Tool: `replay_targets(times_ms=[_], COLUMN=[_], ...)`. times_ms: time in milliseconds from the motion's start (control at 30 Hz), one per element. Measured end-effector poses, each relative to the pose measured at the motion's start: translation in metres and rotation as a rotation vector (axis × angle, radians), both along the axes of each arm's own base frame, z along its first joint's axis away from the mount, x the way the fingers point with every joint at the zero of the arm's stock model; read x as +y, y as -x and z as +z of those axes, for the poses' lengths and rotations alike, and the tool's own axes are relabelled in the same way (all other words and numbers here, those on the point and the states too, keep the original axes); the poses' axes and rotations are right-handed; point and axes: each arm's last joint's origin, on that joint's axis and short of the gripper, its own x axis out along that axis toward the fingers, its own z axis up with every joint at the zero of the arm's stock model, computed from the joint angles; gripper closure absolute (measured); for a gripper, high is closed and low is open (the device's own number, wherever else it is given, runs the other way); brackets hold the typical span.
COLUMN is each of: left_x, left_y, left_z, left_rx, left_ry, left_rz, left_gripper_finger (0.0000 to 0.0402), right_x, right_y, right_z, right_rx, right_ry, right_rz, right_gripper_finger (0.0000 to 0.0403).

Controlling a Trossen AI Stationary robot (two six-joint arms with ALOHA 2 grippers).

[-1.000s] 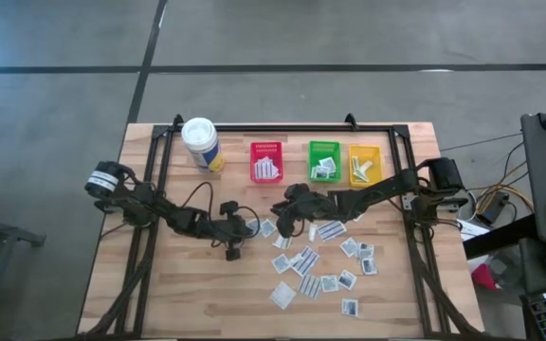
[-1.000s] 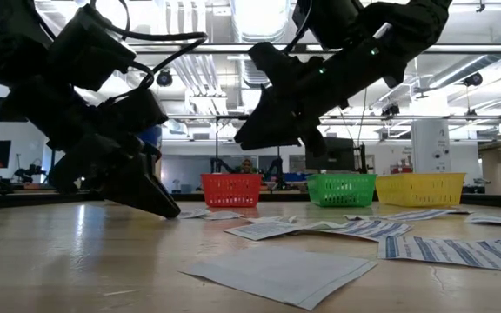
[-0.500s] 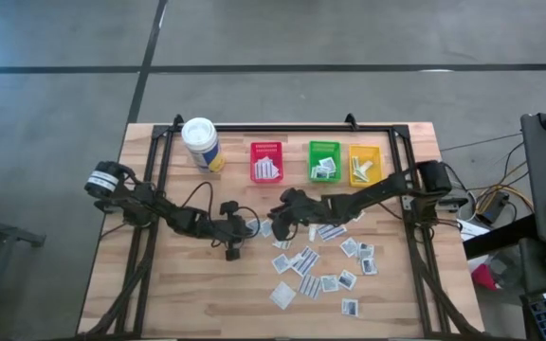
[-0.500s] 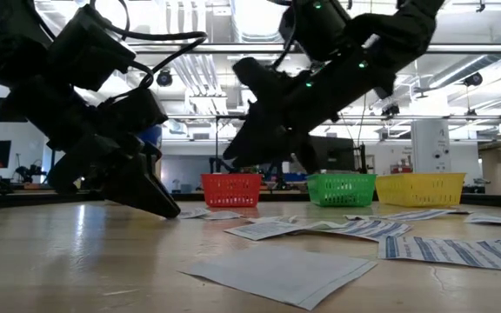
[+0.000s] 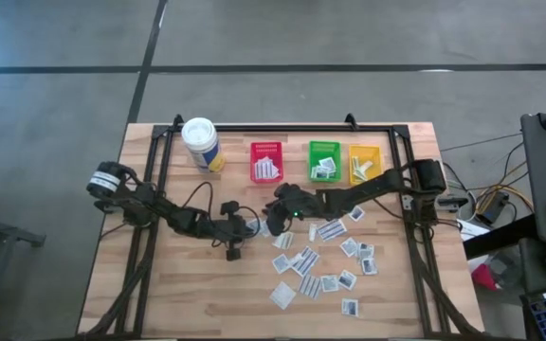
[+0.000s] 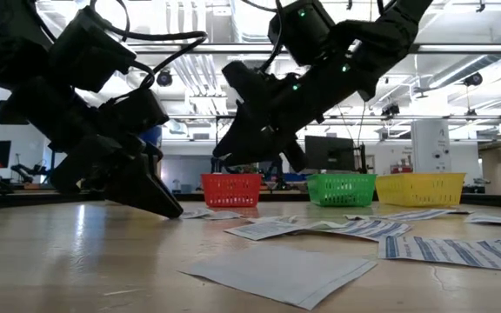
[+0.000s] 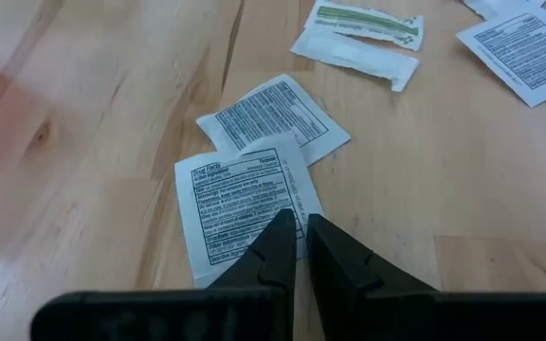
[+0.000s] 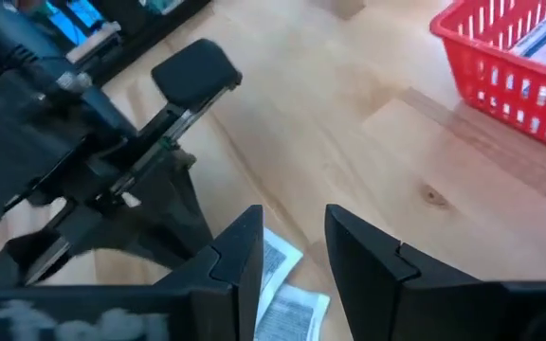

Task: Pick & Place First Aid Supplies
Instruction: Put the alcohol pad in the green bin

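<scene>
The left gripper (image 7: 300, 248) rests low on the light wooden slatted table (image 5: 178, 294), left of centre, with its two dark fingers nearly together; their tips touch the edge of a small flat square white paper packet with dark-blue print (image 7: 245, 208), and whether that packet is pinched cannot be told. A second, similar square printed packet (image 7: 275, 117) lies partly under the first. The right gripper (image 8: 292, 260) hangs above the table just right of the left gripper, tilted downward, with a clear gap between its two dark fingers and nothing between them; two overlapping white printed packets (image 8: 287, 284) lie on the wood below that gap. The remaining loose white paper packets (image 5: 316, 260) lie scattered flat on the table's centre and right. At the far side of the table stand three small plastic bins in a row: a red bin (image 5: 266, 161), a green bin (image 5: 324, 161) and a yellow bin (image 5: 365, 163), each holding packets. A white cylindrical canister with a yellow label (image 5: 200, 143) stands left of the red bin.
</scene>
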Motion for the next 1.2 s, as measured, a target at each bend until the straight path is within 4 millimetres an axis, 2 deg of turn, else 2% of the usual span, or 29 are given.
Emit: replay_targets(times_ms=[233, 400, 633, 800, 1200], left_x=[0.0, 0.0, 0.003, 0.006, 0.014], left_y=[0.0, 0.0, -0.001, -0.001, -0.002], left_z=[0.0, 0.0, 0.001, 0.0, -0.001], left_rx=[-0.005, -0.006, -0.008, -0.005, -0.001], left_ry=[-0.005, -0.005, -0.003, -0.009, -0.028], left_rz=[-0.001, -0.001, 0.007, 0.014, 0.033], left_gripper_finger=[0.0372, 0.0372, 0.0372, 0.0372, 0.0372], right_x=[0.001, 0.0, 0.0, -0.001, -0.001], right_y=[-0.01, -0.022, -0.033, -0.034, -0.034], right_z=[-0.027, -0.025, -0.039, -0.043, -0.043], right_rx=[0.022, -0.002, 0.069, 0.14, 0.143], right_ry=[-0.024, -0.036, -0.052, -0.068, -0.125], right_rz=[-0.01, 0.011, 0.034, 0.035, 0.049], right_gripper_finger=[0.0291, 0.0287, 0.0289, 0.0284, 0.0291])
